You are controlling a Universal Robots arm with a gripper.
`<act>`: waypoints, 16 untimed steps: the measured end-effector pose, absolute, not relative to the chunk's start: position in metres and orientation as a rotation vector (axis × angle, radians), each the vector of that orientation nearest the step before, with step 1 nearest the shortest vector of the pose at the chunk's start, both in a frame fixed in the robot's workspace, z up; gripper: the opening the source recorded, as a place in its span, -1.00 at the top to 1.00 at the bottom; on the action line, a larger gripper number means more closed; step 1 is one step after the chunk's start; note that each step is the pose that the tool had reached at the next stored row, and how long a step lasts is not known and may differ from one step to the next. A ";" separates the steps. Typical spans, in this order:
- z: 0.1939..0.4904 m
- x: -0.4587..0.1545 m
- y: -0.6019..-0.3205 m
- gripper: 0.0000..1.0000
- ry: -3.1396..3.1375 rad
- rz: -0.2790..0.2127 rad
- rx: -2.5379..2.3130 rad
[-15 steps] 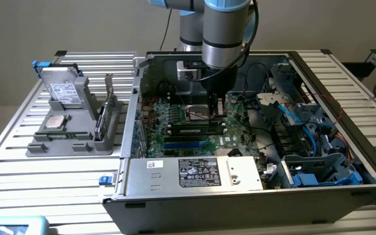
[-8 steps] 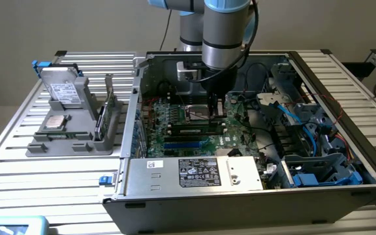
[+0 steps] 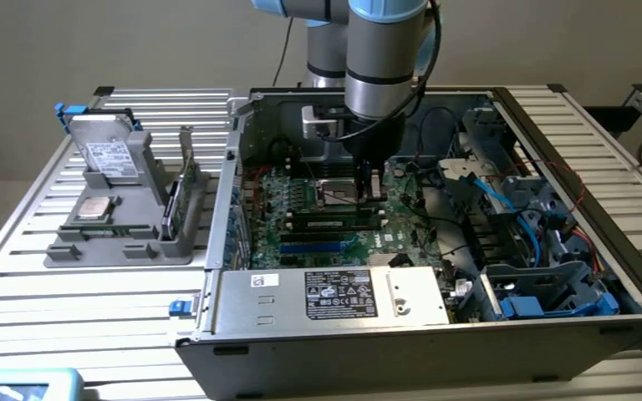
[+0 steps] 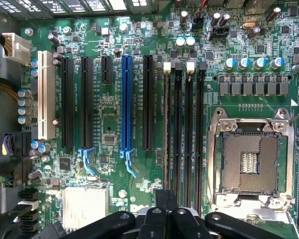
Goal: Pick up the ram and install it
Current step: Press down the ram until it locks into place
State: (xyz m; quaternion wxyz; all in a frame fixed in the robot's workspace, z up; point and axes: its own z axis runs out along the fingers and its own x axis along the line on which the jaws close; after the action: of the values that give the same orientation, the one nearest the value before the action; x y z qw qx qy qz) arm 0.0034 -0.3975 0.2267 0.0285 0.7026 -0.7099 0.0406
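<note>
Gripper (image 4: 165,211) fingers together over motherboard (image 4: 114,124) center-frame; RAM (image 4: 167,134) long axis vertical, seated in slot directly ahead.

An open computer case (image 3: 410,334) fills the frame's centre; a grey parts holder (image 3: 120,225) sits at left on the slatted desk (image 3: 64,301).

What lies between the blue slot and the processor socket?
In the wrist view, one black expansion slot and four long memory slots lie between the blue slot and the processor socket.
</note>
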 end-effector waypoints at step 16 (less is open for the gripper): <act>0.229 0.003 -0.397 0.79 -2.193 0.123 2.167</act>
State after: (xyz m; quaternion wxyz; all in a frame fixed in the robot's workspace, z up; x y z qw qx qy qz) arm 0.0031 -0.3974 0.2293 0.0280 0.7021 -0.7104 0.0400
